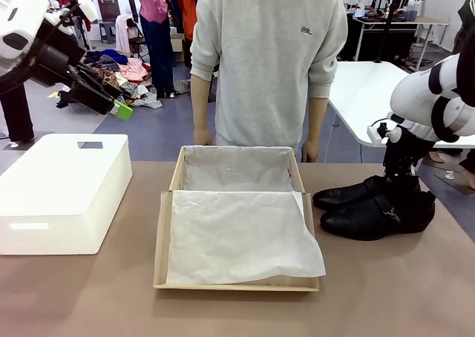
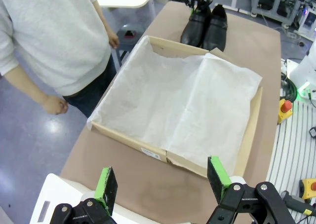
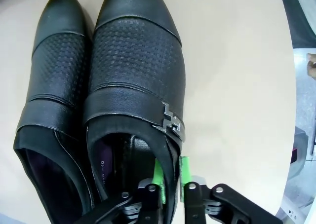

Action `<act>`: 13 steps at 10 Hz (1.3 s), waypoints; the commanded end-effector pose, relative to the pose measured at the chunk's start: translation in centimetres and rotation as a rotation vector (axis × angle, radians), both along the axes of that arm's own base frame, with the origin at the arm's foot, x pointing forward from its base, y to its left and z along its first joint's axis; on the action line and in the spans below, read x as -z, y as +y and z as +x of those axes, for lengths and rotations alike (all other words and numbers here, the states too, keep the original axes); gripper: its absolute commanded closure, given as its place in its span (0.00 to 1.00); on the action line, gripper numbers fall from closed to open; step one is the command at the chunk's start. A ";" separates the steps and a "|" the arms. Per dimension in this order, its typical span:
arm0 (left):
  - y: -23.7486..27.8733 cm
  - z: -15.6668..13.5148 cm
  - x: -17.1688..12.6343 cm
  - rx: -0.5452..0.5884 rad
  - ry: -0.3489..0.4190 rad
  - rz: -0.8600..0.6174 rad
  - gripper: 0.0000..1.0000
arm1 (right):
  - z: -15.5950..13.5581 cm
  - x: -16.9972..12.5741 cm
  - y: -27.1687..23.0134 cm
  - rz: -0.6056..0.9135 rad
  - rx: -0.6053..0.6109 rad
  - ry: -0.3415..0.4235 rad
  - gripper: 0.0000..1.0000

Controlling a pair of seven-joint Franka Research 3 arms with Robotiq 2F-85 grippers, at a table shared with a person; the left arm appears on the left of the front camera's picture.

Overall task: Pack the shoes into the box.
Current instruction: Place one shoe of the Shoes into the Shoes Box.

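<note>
Right gripper (image 3: 171,172) pinched on shoe (image 3: 138,71) side wall, right of front view.
Box (image 1: 162,240) lies to picture left; toes point at it. Left gripper (image 2: 160,172) wide open, empty.

The floor (image 1: 148,133) was smooth and blue-grey, and it shone a little. A heap of clothes (image 1: 125,71) lay on it far back. A white table (image 1: 371,84) stood behind the brown surface (image 1: 74,300). The room was bright.
</note>
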State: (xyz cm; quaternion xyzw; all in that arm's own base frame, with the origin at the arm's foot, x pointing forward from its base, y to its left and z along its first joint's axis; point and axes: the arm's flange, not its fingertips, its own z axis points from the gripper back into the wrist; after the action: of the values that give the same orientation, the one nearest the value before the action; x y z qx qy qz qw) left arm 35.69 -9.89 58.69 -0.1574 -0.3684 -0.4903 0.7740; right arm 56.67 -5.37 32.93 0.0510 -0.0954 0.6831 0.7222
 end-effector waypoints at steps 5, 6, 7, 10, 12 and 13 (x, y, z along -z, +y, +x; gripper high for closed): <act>0.2 0.1 0.0 0.020 -0.008 -0.010 0.04 | 1.0 -2.1 -0.4 0.015 0.113 0.025 1.00; 0.2 0.1 0.0 0.020 -0.008 -0.010 0.04 | 1.1 -3.9 -0.7 0.021 0.163 0.015 1.00; 0.2 0.1 0.0 0.020 -0.008 -0.010 0.04 | 1.3 -6.1 -1.0 0.023 0.188 0.030 1.00; 0.2 0.1 0.0 0.020 -0.008 -0.010 0.04 | 1.7 -10.9 -0.7 0.029 0.213 0.087 1.00; 0.2 0.1 0.0 0.020 -0.008 -0.010 0.04 | 1.0 -14.6 0.8 0.015 0.203 0.085 1.00; 0.2 0.1 0.0 0.020 -0.008 -0.010 0.04 | 0.6 -16.5 1.8 -0.002 0.200 0.074 1.00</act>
State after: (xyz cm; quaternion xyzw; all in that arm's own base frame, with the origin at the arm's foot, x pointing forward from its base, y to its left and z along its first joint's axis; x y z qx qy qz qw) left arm 35.70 -9.87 58.68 -0.1572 -0.3684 -0.4902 0.7741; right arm 57.35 -4.69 47.54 0.0778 -0.0848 0.6113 0.7830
